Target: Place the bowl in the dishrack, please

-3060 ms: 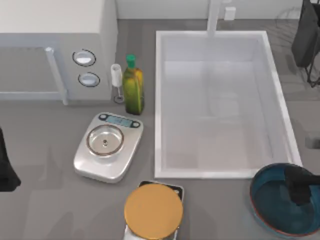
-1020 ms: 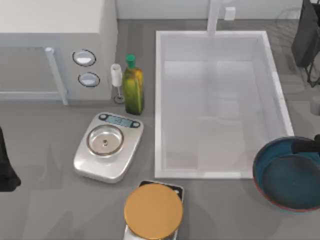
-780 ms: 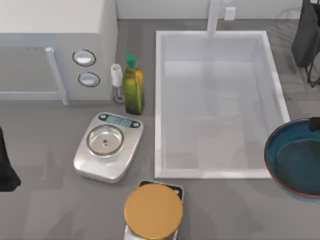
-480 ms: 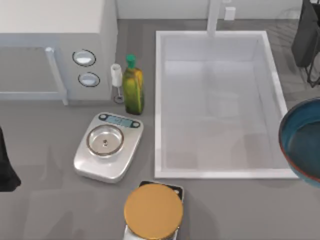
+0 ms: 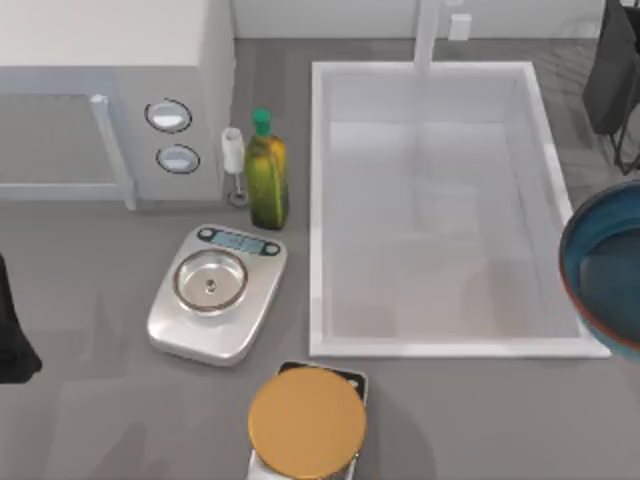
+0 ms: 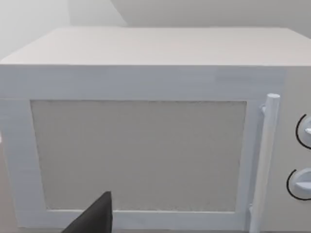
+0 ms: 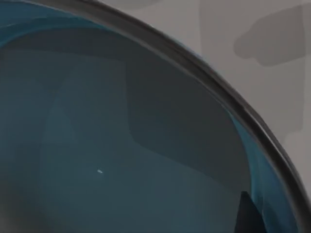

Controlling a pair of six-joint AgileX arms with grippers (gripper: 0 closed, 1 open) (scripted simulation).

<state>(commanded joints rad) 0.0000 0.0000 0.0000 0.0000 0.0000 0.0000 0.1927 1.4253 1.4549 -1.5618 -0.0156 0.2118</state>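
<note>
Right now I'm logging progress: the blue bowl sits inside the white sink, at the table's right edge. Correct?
Not quite. In the top view the bowl is at the right edge but beside the sink, overlapping only its right rim, not inside the basin.

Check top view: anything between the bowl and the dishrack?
Nothing stands between them in the top view: only bare grey counter separates the bowl, at the right edge, from the dishrack in the far right corner.

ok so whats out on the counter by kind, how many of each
microwave: 1
scale (silver one, and one under an orange disc): 2
bottle (green): 1
frother-like tool (small white): 1
sink: 1
bowl, dark teal, at the right edge: 1
dishrack, far right corner: 1
total: 8
</note>
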